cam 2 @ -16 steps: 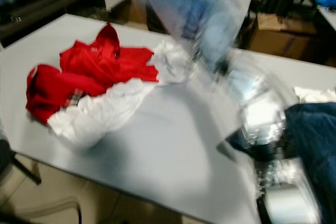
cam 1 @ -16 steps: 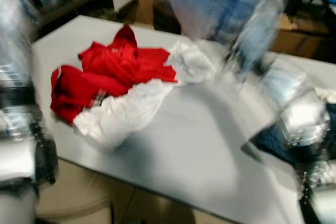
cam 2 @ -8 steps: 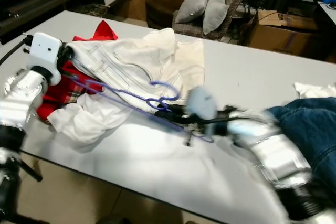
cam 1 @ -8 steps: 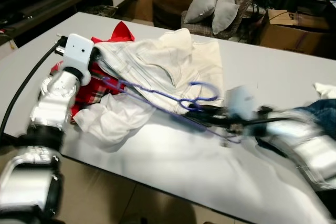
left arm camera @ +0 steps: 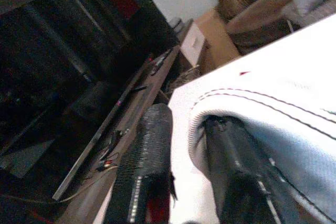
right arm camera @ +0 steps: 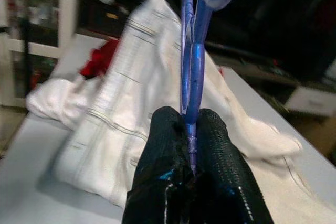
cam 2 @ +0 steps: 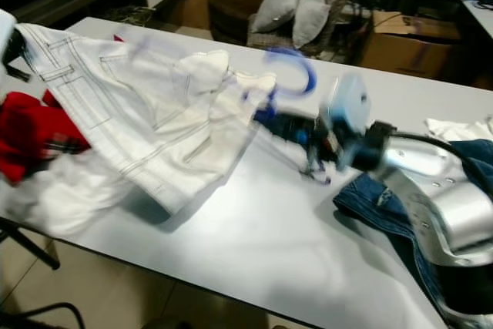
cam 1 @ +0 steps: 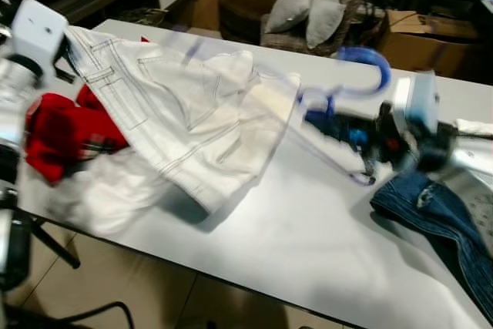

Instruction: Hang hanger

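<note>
Right gripper [right arm camera: 191, 145] clamps the blue hanger [cam 1: 358, 75] at its neck, above the table [cam 1: 308, 229]. Left gripper [left arm camera: 184, 171] is open, the white trousers [cam 1: 185, 113] waistband draped over one finger. Judged: hanger light, stiff, slick; cloth limp.

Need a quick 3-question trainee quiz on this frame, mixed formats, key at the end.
1. True or false: the right gripper is shut on the blue hanger.
2. Multiple choice: what is draped over one finger of the left gripper? A) the red garment B) the edge of the white trousers C) a grey pillow
3. Short answer: what lies on the table under the right arm?

Key
1. True. In the right wrist view both black fingers clamp the hanger's thin blue stem.
2. B. The left wrist view shows the stitched edge of the white trousers over one of its fingers; the red garment lies on the table below.
3. Blue jeans, at the table's right end.
</note>
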Motion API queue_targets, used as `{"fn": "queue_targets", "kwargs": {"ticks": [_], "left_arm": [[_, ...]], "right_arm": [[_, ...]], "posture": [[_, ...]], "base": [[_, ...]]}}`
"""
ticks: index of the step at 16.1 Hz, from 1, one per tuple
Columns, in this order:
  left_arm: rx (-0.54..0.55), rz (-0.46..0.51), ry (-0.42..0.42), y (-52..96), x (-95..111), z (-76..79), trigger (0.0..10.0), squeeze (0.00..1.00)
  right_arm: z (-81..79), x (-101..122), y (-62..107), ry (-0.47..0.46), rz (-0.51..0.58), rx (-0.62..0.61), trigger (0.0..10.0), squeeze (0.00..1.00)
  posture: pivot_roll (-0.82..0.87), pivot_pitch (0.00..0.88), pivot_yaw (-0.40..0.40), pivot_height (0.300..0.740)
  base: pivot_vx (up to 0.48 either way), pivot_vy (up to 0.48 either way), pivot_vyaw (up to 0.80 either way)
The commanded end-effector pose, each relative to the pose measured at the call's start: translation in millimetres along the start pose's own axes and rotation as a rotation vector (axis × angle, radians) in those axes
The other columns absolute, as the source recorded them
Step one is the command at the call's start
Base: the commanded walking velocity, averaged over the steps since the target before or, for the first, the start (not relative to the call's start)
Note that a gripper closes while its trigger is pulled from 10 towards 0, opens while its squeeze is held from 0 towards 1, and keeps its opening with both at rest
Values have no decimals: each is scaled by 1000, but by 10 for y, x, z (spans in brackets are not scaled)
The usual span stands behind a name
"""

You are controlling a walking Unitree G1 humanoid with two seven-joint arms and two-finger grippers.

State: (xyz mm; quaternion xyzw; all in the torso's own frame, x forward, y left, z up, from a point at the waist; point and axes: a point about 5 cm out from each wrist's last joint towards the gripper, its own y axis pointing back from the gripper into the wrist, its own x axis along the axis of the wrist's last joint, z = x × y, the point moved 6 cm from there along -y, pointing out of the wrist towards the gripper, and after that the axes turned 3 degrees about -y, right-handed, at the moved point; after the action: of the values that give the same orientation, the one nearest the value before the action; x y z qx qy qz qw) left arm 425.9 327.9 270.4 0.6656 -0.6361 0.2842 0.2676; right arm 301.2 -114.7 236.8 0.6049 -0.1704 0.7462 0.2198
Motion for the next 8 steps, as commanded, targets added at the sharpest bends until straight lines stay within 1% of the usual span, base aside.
{"fn": "queue_targets", "kwargs": {"ticks": [1, 2, 3, 4, 5, 6, 7, 8], "left_arm": [[-68, -18, -66, 20, -26, 27, 10000, 1000], [-122, -33, -121, 38, -56, 75, 10000, 1000], [-221, -59, -244, 93, -118, 138, 10000, 1000], [-265, -73, -311, 129, -155, 146, 10000, 1000], [-333, -100, -387, 193, -225, 154, 10000, 1000], [-381, -127, -434, 245, -305, 169, 10000, 1000], [-467, -188, -551, 349, -480, 182, 10000, 1000], [-500, -234, -628, 414, -602, 157, 10000, 1000]], "right_arm": [[109, -40, 7, -34, -13, -81, 10000, 0], [156, -75, 1, -55, -19, -120, 10000, 0], [194, -171, -3, -101, -43, -161, 10000, 0], [188, -209, -10, -132, -45, -167, 10000, 0], [181, -258, -29, -188, -42, -178, 10000, 0], [168, -291, -55, -205, -44, -181, 10000, 0], [154, -344, -114, -220, -49, -198, 10000, 0], [143, -365, -154, -229, -46, -204, 10000, 0]], "posture": [[-41, 0, 43, 740], [-38, 0, 40, 740], [-28, 0, 31, 740], [-21, 0, 25, 740], [-13, 0, 19, 740], [-7, 0, 13, 740], [3, 0, 5, 740], [11, 0, 1, 740]], "base": [[0, 0, 0], [0, 0, 0], [0, 0, 0], [0, 0, 0], [0, 0, 0], [0, 0, 0], [0, 0, 0], [0, 0, 0]]}}
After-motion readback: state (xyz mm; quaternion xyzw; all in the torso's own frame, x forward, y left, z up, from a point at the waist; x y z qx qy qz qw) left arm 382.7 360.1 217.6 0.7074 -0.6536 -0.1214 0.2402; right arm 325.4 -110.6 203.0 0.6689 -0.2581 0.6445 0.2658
